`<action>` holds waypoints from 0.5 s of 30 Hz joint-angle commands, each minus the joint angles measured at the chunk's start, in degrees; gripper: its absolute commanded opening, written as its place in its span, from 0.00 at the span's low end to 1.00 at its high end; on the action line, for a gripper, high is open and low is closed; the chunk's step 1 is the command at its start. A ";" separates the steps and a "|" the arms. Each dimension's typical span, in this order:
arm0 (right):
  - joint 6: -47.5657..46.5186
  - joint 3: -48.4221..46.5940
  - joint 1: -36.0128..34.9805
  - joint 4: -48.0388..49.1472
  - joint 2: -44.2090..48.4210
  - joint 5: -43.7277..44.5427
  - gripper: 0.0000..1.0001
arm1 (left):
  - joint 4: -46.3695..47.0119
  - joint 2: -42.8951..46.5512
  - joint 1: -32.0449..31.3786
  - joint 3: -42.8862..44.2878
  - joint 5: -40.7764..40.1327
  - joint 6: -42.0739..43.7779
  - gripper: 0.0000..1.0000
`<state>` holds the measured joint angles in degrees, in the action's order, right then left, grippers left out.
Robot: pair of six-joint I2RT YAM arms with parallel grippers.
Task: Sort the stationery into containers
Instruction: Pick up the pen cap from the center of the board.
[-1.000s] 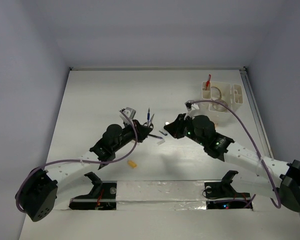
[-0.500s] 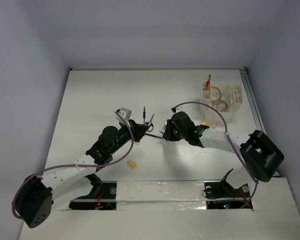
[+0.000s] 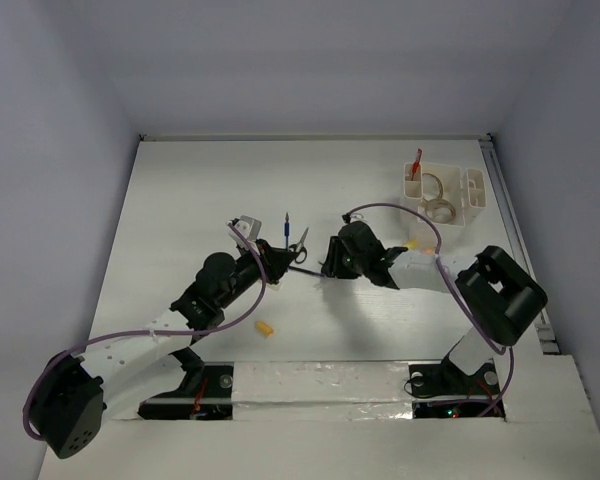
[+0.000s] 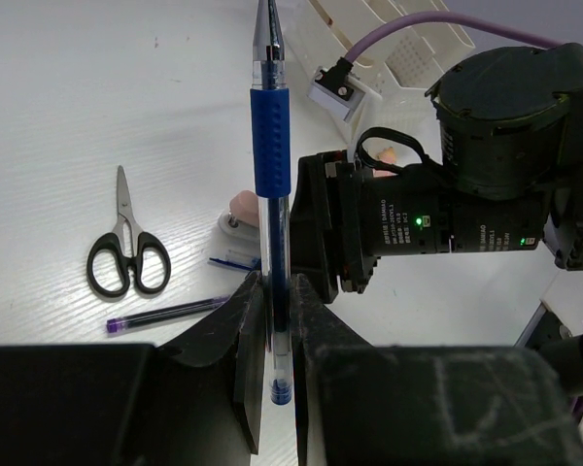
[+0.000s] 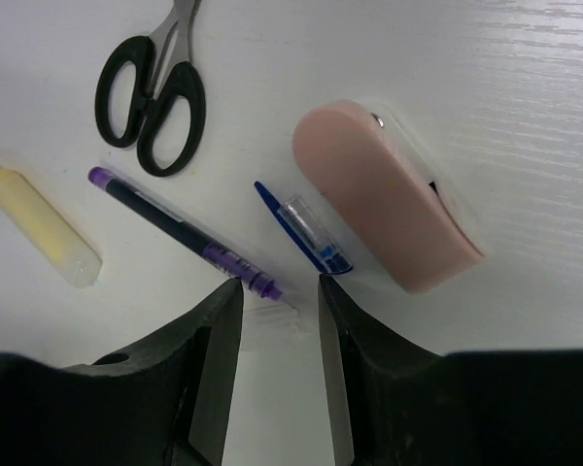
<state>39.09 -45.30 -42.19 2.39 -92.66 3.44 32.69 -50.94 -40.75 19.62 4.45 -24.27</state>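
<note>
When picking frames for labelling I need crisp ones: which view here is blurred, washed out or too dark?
Top external: evenly lit, soft shadows, but the scissors look tiny. Left wrist: blue pen sharp, left gripper nearly black. Right wrist: sharpest; purple pen and pink block crisp, table slightly glary upper right.

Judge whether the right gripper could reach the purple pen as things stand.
Probably yes: the right gripper hangs open over the tip of the purple pen, with nothing lying between them.

Items shown: one pair of scissors, one blue pen, one purple pen, one red pen, one pink block, one organiser.
</note>
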 commanded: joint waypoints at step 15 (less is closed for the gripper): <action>-3.05 -7.43 2.38 2.79 -6.47 1.40 0.53 | 2.38 -0.92 0.32 0.33 0.39 0.45 0.00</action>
<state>38.02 -49.69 -40.16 4.32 -98.00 4.12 32.67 -51.96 -40.75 19.62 4.45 -24.27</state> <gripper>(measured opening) 0.526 0.077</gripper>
